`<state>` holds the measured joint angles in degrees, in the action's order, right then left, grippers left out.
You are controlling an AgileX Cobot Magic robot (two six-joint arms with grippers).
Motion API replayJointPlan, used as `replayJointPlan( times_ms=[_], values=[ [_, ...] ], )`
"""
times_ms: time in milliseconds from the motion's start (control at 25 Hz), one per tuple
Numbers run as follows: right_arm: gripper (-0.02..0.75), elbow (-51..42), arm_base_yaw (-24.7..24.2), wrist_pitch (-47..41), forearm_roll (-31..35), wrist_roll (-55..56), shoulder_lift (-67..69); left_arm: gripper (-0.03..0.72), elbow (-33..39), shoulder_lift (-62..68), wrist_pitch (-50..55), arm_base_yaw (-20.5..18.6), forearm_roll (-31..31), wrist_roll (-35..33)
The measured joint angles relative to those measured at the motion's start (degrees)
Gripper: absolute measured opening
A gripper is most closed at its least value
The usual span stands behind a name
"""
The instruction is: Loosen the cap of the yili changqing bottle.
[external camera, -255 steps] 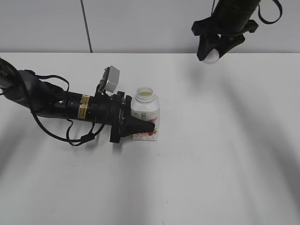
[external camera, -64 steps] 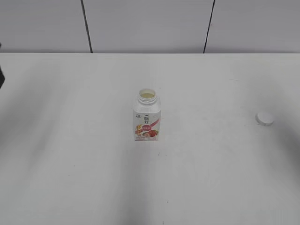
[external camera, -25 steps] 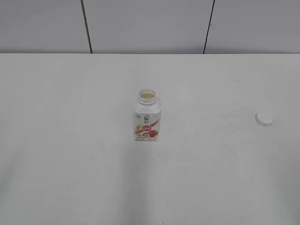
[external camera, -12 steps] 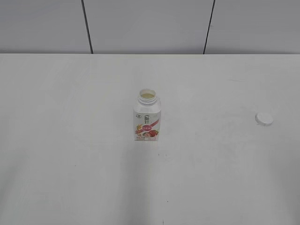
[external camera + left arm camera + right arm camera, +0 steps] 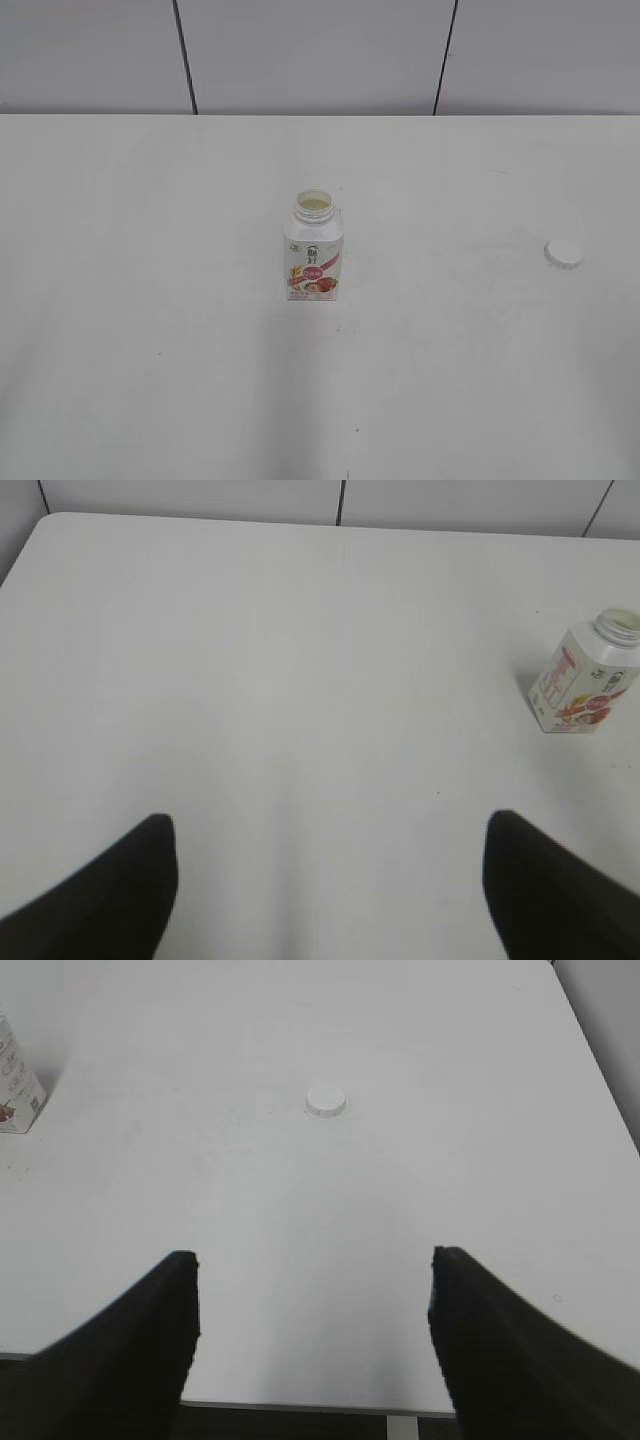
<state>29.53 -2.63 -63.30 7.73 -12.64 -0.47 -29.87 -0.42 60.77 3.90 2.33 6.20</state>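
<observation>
Squarish glossy bottle [image 5: 313,258] standing open-necked, flat round cap [image 5: 563,253] well apart on matte table [image 5: 150,300]; both my pincers [image 5: 325,880] [image 5: 315,1330] gape empty.

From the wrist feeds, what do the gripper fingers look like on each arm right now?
Both look alike: two broad matte black fingers with rounded tips at the bottom corners. The left gripper shows plain dark fingers; the right gripper's fingers have faintly ribbed inner edges. No cables, labels or markings are visible, and neither arm appears in the exterior view.

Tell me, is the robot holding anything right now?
No, nothing. Both grippers, left and right, are open and empty. The bottle stands alone, and its cap lies on the table.
</observation>
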Motion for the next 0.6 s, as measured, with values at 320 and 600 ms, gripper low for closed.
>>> replayJointPlan(
  times_ms=[320, 600],
  values=[
    [0.565, 0.0, 0.0, 0.1, 0.0, 0.0, 0.0, 0.571, 0.0, 0.0, 0.0, -0.1, -0.5, 0.0],
    [0.565, 0.0, 0.0, 0.1, 0.0, 0.0, 0.0, 0.565, 0.0, 0.0, 0.0, -2.1, -0.5, 0.0]
  ],
)
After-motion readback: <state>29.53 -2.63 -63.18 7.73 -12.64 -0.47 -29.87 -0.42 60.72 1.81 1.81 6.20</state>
